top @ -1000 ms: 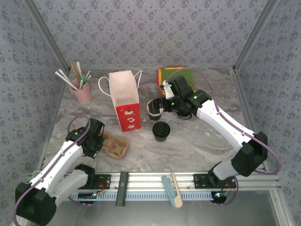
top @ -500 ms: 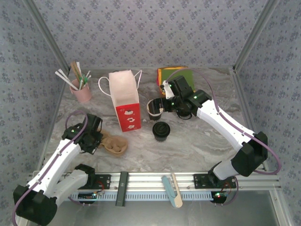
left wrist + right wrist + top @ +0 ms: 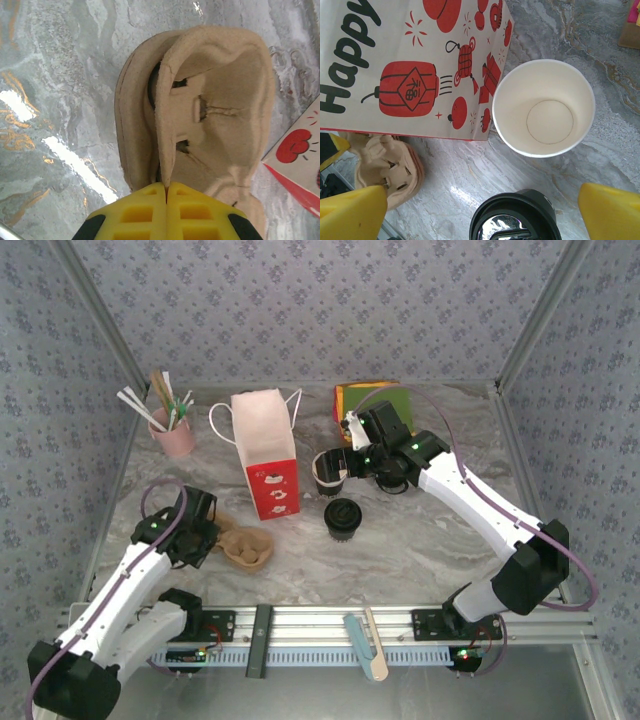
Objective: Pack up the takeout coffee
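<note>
The takeout coffee is two dark cups. The open cup (image 3: 328,472) (image 3: 543,107) shows a white rim and a bare white inside, and stands by the red bag's corner. The lidded cup (image 3: 342,518) (image 3: 515,220) stands nearer, under a black lid. My right gripper (image 3: 345,452) (image 3: 482,212) hangs open above the two cups and holds nothing. My left gripper (image 3: 212,538) (image 3: 166,187) is shut on a rim of the brown cardboard carrier (image 3: 248,550) (image 3: 220,100), which is tipped up off the table.
A red and pink paper bag (image 3: 265,452) (image 3: 410,65) stands upright at the table's middle left. A pink cup of straws and sticks (image 3: 175,432) is at the back left. A green and orange box (image 3: 372,398) sits behind the right arm.
My left arm has shifted a little back and up, keeping its grip on the carrier, which turned slightly. The right arm and both cups have not moved.
</note>
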You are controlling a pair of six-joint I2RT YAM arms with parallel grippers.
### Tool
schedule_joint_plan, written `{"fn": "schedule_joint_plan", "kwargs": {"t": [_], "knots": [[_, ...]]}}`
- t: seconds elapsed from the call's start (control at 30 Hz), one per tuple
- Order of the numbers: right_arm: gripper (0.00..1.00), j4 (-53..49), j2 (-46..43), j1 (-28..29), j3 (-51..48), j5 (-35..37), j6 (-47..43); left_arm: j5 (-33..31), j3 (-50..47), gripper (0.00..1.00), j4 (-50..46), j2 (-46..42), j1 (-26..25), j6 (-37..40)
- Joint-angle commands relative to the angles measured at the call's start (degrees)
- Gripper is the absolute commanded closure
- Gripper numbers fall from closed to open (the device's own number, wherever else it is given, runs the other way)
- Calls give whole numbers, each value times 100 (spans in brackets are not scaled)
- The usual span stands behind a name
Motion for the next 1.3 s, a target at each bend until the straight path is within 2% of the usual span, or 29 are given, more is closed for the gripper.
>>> {"fn": "schedule_joint_plan", "kwargs": {"t": [0.0, 0.1, 0.23, 0.4, 0.77, 1.27], "knots": [[0, -11, 20, -24, 33, 30, -49, -67, 26, 96, 218, -5, 123, 457], [0, -11, 23, -19, 30, 33, -41, -19, 73, 75, 175, -44, 184, 563], [0, -10, 23, -11, 36, 34, -41, 228, 69, 67, 109, -148, 184, 466], [0, 59, 32, -14, 2, -35, -23, 572, -2, 64, 39, -300, 136, 261], [0, 114, 32, 28, -41, -57, 12, 705, -406, 63, -242, -719, -542, -369], [0, 59, 66, 30, 34, -37, -6, 862, -909, 68, 306, -865, -614, -361]]}}
